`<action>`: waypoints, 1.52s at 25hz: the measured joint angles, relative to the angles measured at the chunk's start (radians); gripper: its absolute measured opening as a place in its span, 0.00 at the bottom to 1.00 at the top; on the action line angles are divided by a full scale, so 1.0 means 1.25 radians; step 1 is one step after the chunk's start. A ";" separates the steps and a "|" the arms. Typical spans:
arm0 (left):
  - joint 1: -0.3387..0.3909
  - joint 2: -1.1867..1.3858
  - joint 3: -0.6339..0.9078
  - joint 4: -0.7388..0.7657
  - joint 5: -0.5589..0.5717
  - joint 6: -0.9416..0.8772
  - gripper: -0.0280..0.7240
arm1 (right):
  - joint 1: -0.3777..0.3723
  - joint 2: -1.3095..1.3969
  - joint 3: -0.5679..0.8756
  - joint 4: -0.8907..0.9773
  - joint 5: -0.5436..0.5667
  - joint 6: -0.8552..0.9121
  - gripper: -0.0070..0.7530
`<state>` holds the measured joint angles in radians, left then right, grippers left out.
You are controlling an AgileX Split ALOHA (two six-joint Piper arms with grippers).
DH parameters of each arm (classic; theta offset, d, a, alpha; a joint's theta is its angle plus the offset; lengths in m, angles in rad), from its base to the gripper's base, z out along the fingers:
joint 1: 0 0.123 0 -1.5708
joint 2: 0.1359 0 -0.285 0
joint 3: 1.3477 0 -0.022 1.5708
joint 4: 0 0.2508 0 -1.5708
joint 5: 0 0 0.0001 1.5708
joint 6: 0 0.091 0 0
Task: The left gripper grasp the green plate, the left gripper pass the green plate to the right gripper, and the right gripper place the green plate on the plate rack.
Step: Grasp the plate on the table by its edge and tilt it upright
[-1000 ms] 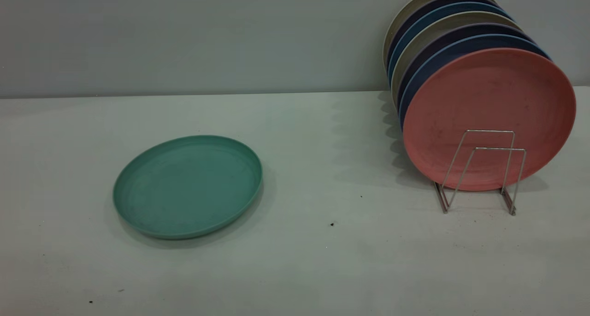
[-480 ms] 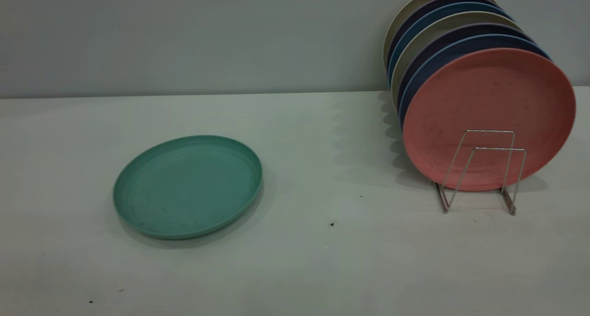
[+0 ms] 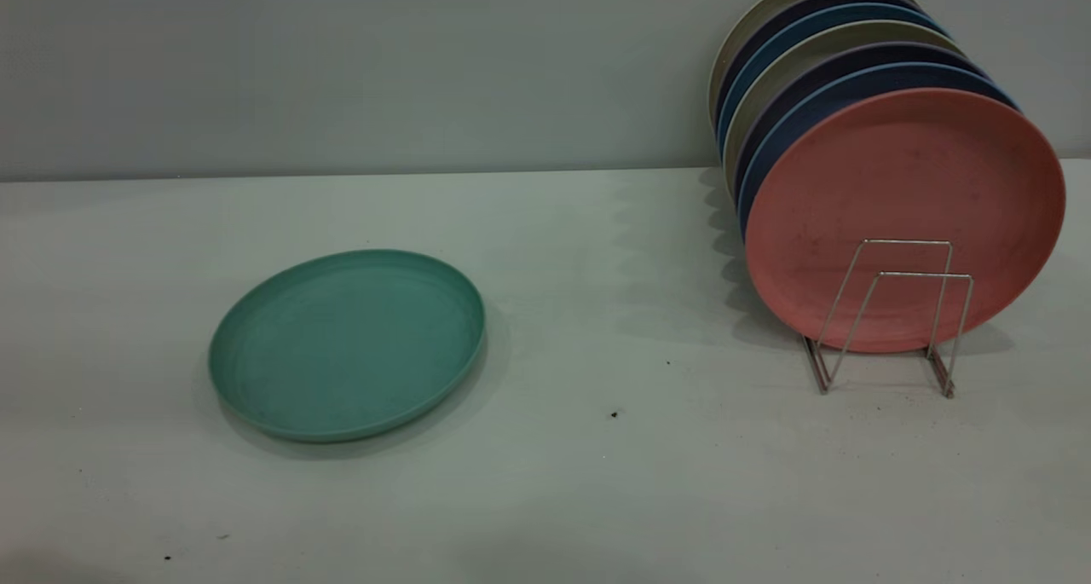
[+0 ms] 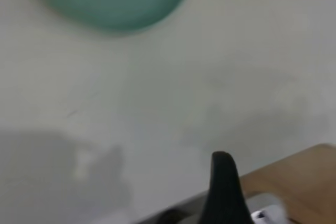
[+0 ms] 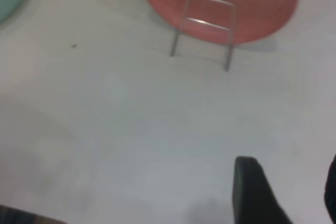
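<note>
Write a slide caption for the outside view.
Green plate lies flat on the table; plate rack stands at right, packed with plates.

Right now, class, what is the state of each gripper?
Left gripper: open, holding nothing; only one finger shows, away from the green plate.
Right gripper: open, holding nothing, short of the plate rack.

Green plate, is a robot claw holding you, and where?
No. The green plate lies flat on the table, nothing touching it. The left claw's finger is far from it; the right claw holds nothing.
</note>
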<state>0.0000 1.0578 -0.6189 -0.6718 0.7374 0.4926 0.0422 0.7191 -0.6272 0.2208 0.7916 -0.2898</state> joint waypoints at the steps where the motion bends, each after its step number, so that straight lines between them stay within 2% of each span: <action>1: 0.000 0.051 -0.007 -0.055 -0.009 0.054 0.79 | 0.000 0.025 -0.004 0.014 -0.009 -0.014 0.47; 4: 0.000 0.200 -0.033 -0.240 -0.026 0.239 0.79 | 0.000 0.070 -0.005 0.044 -0.033 -0.048 0.47; 8: 0.019 0.400 -0.096 -0.389 -0.036 0.392 0.79 | 0.000 0.084 -0.005 0.059 -0.047 -0.068 0.47; 15: 0.145 0.683 -0.249 -0.430 -0.019 0.427 0.79 | 0.000 0.084 -0.005 0.062 -0.050 -0.076 0.47; 19: 0.219 0.763 -0.275 -0.435 -0.057 0.427 0.79 | 0.000 0.084 -0.005 0.062 -0.054 -0.076 0.47; 22: 0.252 0.818 -0.277 -0.435 -0.069 0.428 0.79 | 0.000 0.085 -0.005 0.062 -0.058 -0.076 0.47; 27: 0.252 0.901 -0.277 -0.462 -0.089 0.452 0.79 | 0.000 0.085 -0.005 0.062 -0.063 -0.078 0.47; 33: 0.245 0.976 -0.293 -0.612 -0.110 0.567 0.78 | 0.000 0.085 -0.005 0.062 -0.069 -0.078 0.47; 38: 0.221 1.033 -0.319 -0.683 -0.085 0.602 0.72 | 0.000 0.085 -0.005 0.062 -0.071 -0.078 0.47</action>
<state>0.2767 2.3491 -1.0172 -1.5252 0.6317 1.2453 0.0422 0.8249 -0.6337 0.2981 0.7026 -0.3872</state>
